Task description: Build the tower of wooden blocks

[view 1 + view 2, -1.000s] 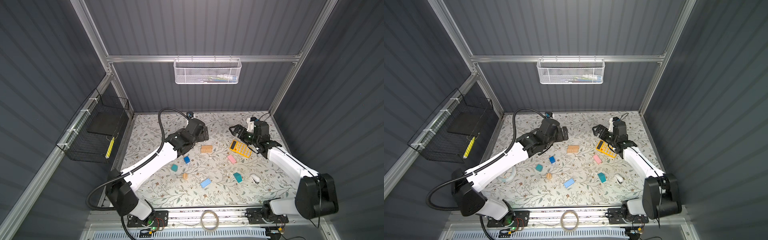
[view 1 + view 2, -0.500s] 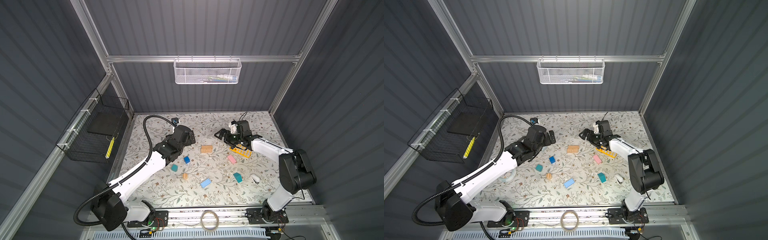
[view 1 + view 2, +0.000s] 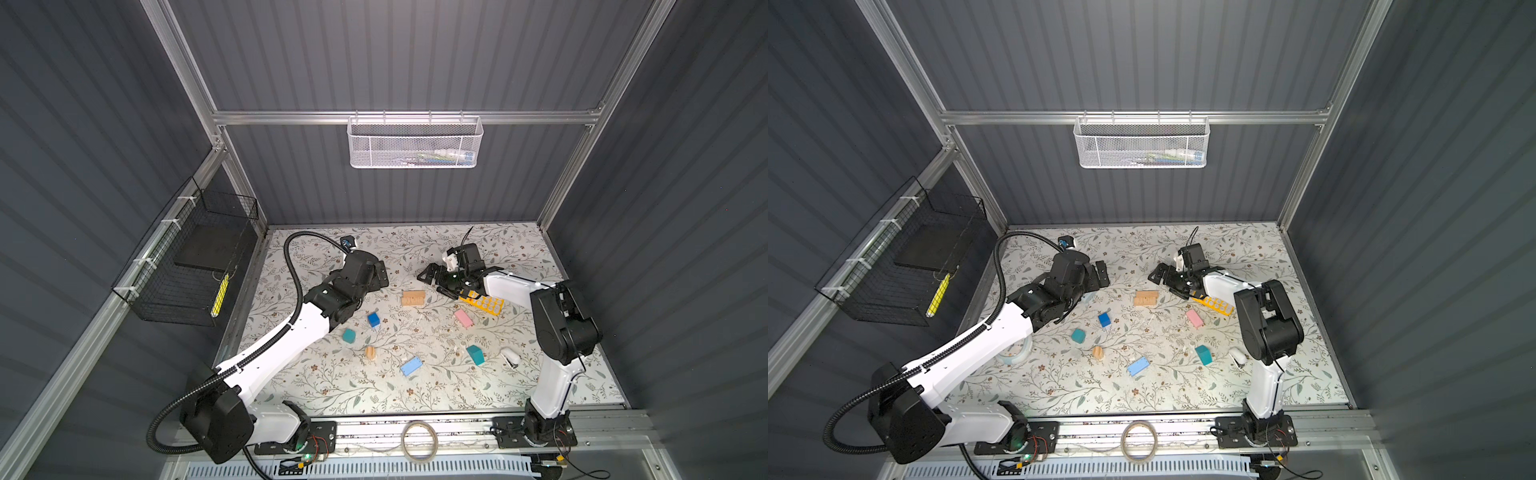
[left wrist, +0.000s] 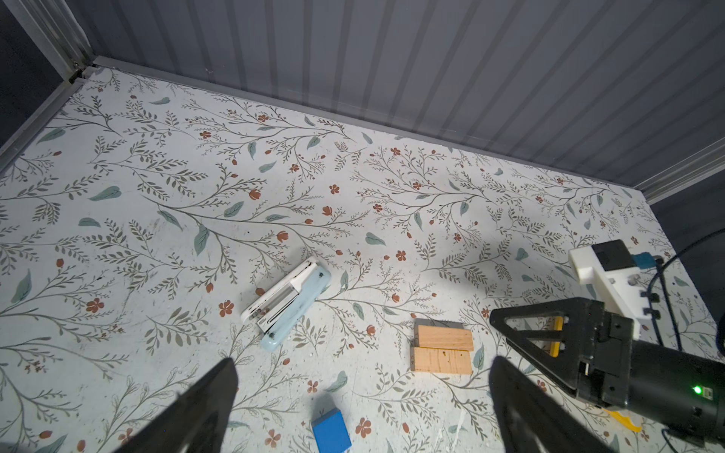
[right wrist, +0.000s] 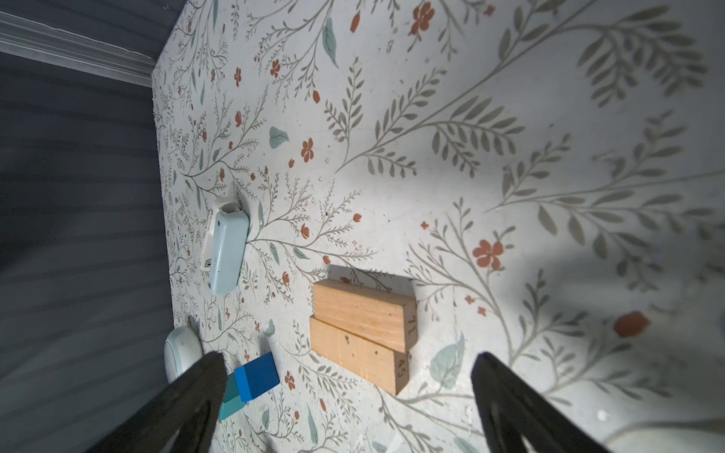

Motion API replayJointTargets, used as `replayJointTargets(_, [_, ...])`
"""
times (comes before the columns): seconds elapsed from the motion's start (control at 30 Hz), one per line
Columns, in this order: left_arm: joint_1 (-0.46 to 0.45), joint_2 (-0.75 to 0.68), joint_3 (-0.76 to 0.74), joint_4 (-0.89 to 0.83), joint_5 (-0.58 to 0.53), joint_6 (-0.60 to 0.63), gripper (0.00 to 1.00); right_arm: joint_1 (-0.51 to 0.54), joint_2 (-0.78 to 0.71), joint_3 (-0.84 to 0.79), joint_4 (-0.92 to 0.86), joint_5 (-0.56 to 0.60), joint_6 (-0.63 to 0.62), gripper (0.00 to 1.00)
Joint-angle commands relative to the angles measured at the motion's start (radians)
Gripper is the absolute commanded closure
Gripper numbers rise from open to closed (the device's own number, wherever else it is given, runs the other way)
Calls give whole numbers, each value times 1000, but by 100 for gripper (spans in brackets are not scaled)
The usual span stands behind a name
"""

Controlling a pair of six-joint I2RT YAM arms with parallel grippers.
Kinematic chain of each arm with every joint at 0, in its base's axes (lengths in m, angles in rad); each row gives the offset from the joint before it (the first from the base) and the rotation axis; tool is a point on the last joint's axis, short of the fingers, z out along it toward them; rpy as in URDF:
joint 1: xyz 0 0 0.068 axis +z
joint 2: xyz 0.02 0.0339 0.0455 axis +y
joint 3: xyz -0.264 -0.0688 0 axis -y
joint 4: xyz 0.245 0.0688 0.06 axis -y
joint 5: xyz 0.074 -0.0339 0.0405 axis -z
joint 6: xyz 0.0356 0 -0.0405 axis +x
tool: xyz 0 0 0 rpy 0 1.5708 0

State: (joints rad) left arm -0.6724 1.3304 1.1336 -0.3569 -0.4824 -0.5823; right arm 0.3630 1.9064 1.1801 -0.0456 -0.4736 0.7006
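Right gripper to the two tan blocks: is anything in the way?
Nothing visible. The right gripper is open, the two tan blocks lie just ahead, only bare table between. The stapler and dark blue block sit off to the side.

- Flower-patterned counter (image 3: 415, 399), with two tan bars (image 3: 413, 298) lying side by side, touching.
- Right of the bars: yellow calculator (image 3: 486, 302) and pink block (image 3: 463, 318).
- Left of the bars: pale blue stapler (image 4: 288, 304).
- Nearer the front edge than the bars, all apart: dark blue block (image 3: 373, 319), teal block (image 3: 349, 335), small tan block (image 3: 370, 352), light blue block (image 3: 411, 367), teal roof piece (image 3: 475, 354).
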Motion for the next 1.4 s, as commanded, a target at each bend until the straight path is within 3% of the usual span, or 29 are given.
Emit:
replayJointTargets(0.0, [10,-11,-5,10,12,10,0,11,28,29,-13,-19,10,1])
replayJointTargets(1.37, [24,1,-6,5,44,-21,0,55,141,106,-9,-48,27,1])
